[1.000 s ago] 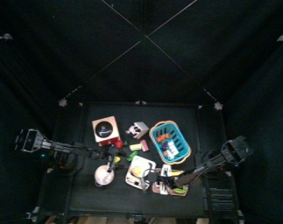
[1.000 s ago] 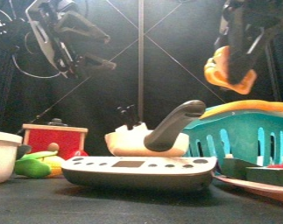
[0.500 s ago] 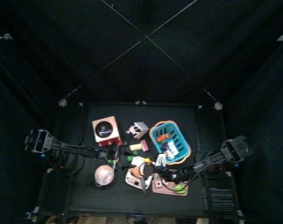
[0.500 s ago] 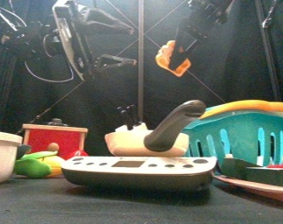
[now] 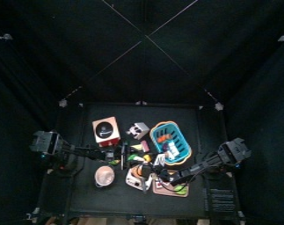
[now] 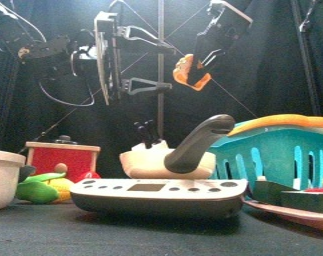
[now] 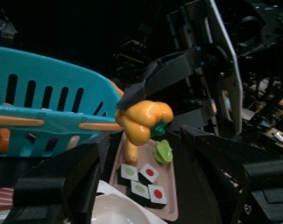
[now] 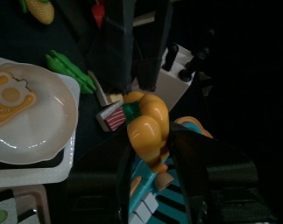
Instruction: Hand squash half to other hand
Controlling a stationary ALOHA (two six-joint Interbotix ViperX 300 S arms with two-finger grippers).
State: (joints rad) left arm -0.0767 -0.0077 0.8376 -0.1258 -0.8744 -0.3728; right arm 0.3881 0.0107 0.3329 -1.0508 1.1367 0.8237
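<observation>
The squash half (image 6: pixel 191 72) is orange-yellow with a green stem end and hangs high above the table's middle. My right gripper (image 6: pixel 200 60) comes down from the upper right and is shut on it; the right wrist view shows the squash half (image 8: pixel 147 122) between its jaws. My left gripper (image 6: pixel 158 64) is open just left of the squash, jaws pointing at it, a small gap apart. In the left wrist view the squash half (image 7: pixel 144 121) sits ahead of the spread left jaws, held by the right gripper (image 7: pixel 165 83). In the top view both arms meet near the squash half (image 5: pixel 141 160).
Below stand a teal basket (image 6: pixel 277 150), a white scale (image 6: pixel 157 192), a red box (image 6: pixel 64 158), a white bowl (image 6: pixel 4 178) and green vegetables (image 6: pixel 44 187). A plate of sushi (image 7: pixel 144 179) and a white frying pan with toast (image 8: pixel 26 114) lie under the arms.
My right gripper has carried the squash half from the right side leftward to the middle. My left gripper has moved right, close up to it, jaws open.
</observation>
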